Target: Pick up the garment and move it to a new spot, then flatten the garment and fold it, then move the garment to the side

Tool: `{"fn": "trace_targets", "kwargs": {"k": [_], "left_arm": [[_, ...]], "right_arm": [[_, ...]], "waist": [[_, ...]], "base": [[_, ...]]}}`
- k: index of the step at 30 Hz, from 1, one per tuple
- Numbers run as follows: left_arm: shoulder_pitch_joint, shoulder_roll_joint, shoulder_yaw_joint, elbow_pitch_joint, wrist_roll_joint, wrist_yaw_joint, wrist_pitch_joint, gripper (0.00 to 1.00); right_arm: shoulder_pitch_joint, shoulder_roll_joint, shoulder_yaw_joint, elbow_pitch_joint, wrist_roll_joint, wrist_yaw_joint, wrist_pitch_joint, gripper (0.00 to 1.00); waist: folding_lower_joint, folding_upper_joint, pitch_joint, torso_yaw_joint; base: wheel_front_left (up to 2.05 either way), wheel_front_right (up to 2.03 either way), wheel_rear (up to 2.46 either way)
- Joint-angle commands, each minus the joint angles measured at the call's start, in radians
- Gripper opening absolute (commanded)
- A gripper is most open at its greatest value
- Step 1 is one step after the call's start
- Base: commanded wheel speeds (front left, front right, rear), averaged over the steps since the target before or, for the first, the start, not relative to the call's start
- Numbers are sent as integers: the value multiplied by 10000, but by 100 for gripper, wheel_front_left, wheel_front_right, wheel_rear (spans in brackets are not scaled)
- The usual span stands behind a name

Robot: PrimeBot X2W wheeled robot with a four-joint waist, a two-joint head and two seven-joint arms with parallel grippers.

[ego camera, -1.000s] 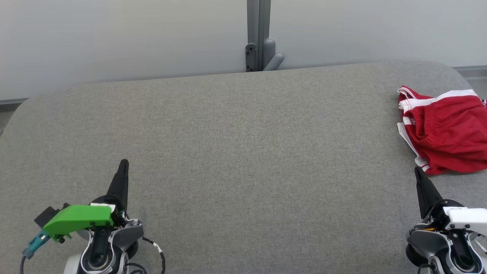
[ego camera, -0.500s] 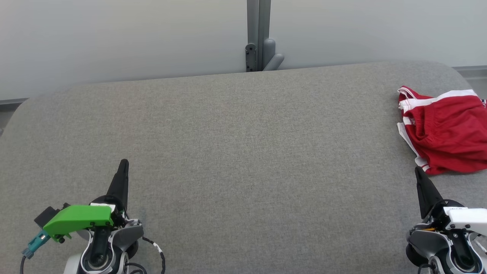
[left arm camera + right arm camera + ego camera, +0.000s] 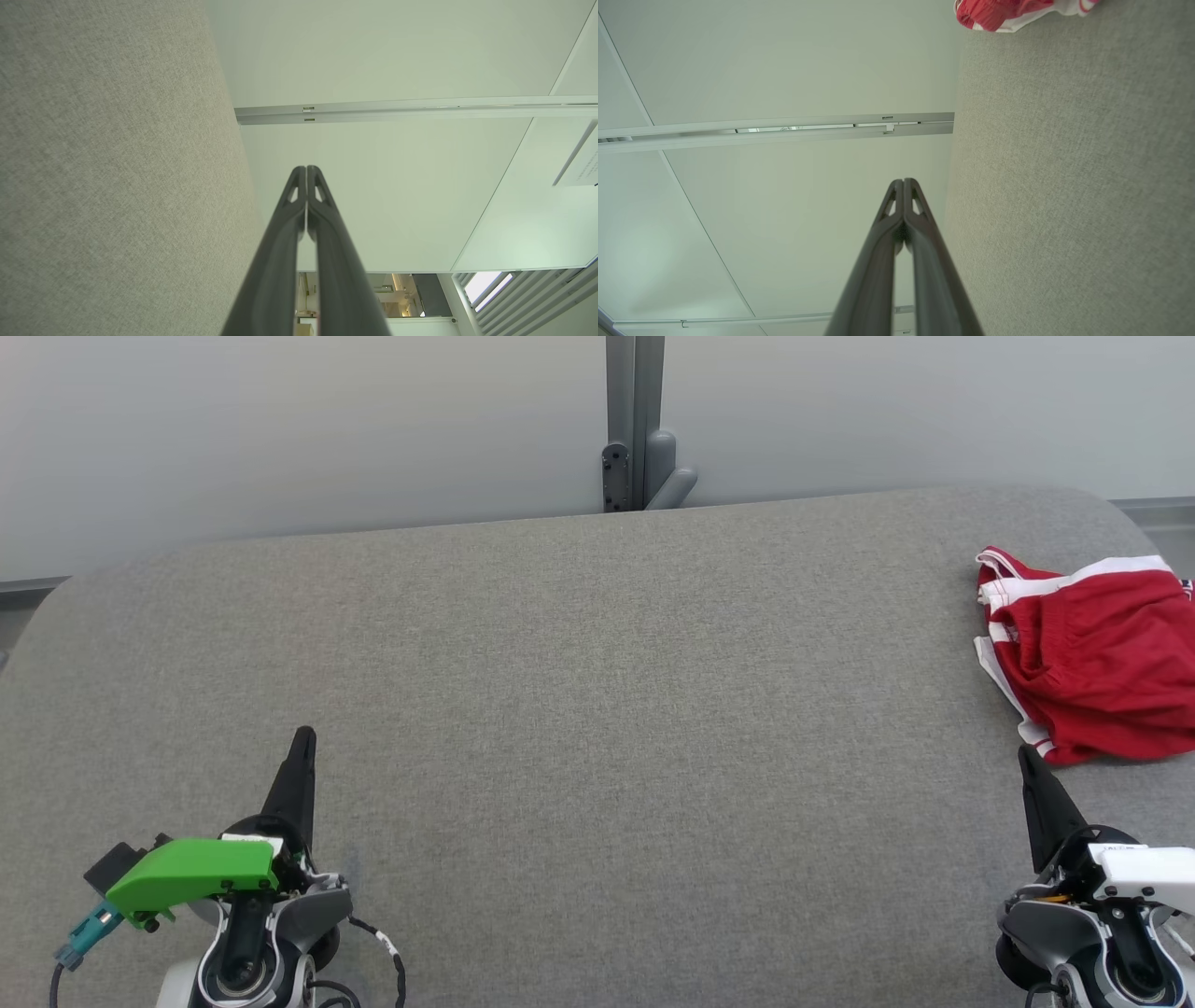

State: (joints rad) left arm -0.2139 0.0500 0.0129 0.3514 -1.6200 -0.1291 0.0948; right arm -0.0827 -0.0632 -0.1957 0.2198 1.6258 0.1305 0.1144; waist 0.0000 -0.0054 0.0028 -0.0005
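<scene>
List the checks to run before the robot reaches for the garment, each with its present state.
1. Garment found: ok, crumpled at the table's right end.
2. Whole garment in view: not ok, the head view's right edge cuts it off.
3. Right gripper open to grasp: not ok, shut and empty.
4. Left gripper free: ok, shut and empty, far from the garment.
5. Right gripper near the garment: ok, just short of its near hem, not touching.

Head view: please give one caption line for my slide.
Red garment crumpled at grey table's right edge; left gripper and right gripper shut, apart from it.
</scene>
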Motion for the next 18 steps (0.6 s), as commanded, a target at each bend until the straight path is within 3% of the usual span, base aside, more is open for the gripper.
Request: {"fn": "trace_targets", "kwargs": {"k": [1,18], "left_arm": [[-100,5,27,14,-57,-48,6,0],[-100,5,26,13,-58,-48,6,0]], "right_arm": [[94,-13,-25,-42,-51,4,63,0],[88,6,-48,-40,-80,4,73,0]], "waist": [[0,54,0,1],[0,54,0,1]], "base": [[0,0,0],[0,0,0]]}}
